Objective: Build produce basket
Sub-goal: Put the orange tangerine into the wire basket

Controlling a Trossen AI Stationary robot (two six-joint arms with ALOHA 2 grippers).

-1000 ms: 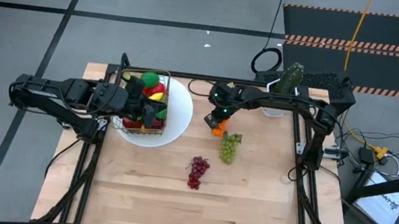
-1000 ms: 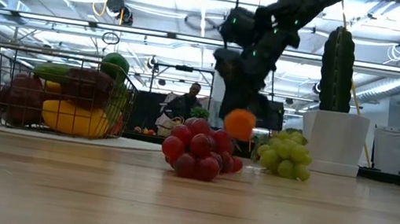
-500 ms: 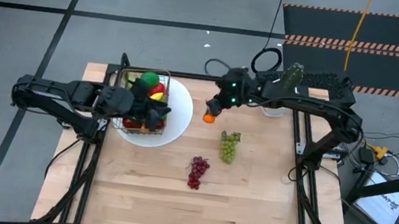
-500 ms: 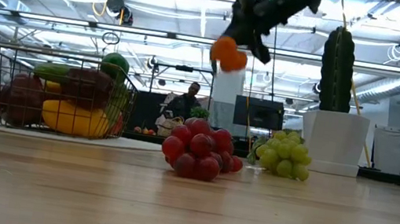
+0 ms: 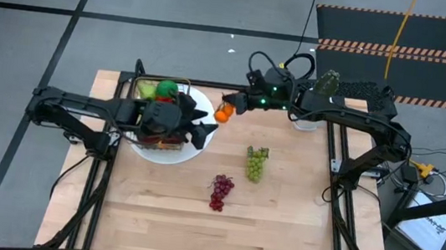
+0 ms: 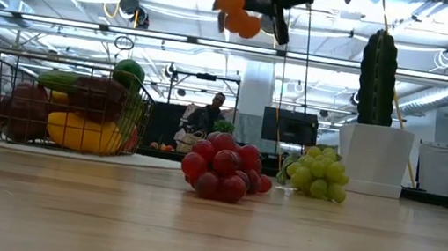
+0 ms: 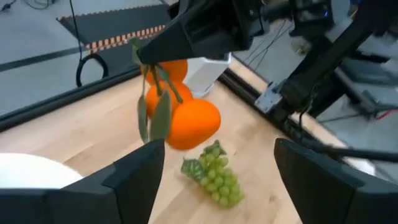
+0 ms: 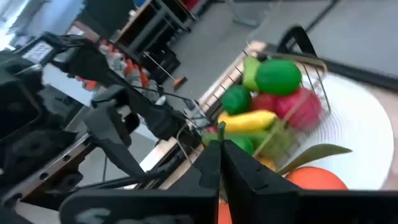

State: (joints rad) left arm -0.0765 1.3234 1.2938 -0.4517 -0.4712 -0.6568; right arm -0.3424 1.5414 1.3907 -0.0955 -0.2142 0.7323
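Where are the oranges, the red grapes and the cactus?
oranges (image 5: 223, 113), high view, on the orange fruit hanging from the right gripper (image 5: 233, 106).
red grapes (image 6: 222, 168), low view, middle of the bunch on the table.
cactus (image 6: 379, 73), low view, on its green stem above the white pot.

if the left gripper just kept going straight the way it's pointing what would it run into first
Most likely the oranges hanging from the right gripper: they sit right ahead of the left gripper, between its open jaws. Depth is hard to judge; green grapes lie farther on.

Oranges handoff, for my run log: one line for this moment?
right claw: shut on oranges, aloft | left claw: open, near basket | grapes: on table
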